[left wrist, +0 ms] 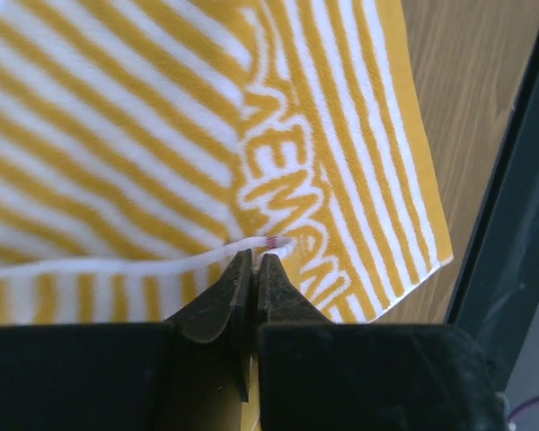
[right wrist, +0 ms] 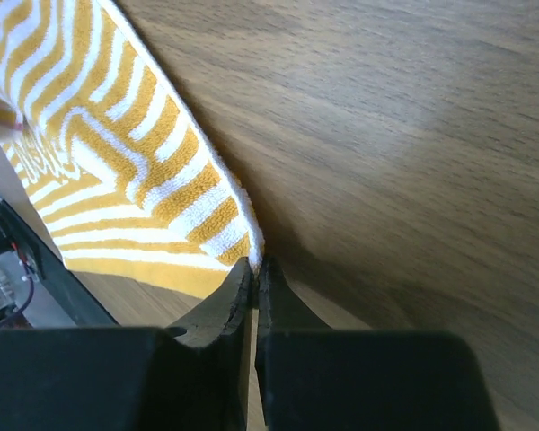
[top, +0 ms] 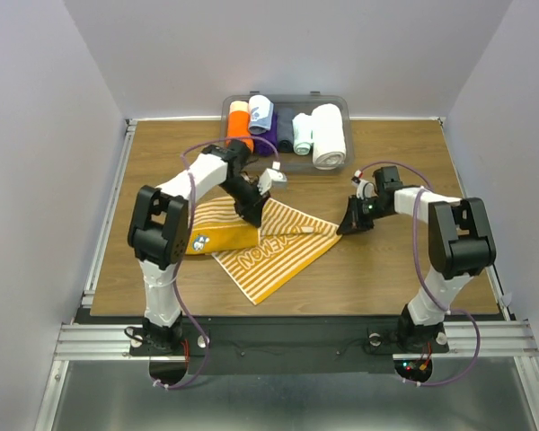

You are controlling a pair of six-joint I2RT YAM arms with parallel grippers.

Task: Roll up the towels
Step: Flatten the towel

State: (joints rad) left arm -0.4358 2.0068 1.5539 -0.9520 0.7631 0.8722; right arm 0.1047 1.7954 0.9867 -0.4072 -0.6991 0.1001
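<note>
The left gripper is pinched shut on a folded white edge of the towel. The towel lies spread on the table just beyond its fingertips. At the towel's right corner, the right gripper is clamped on the very tip.
</note>
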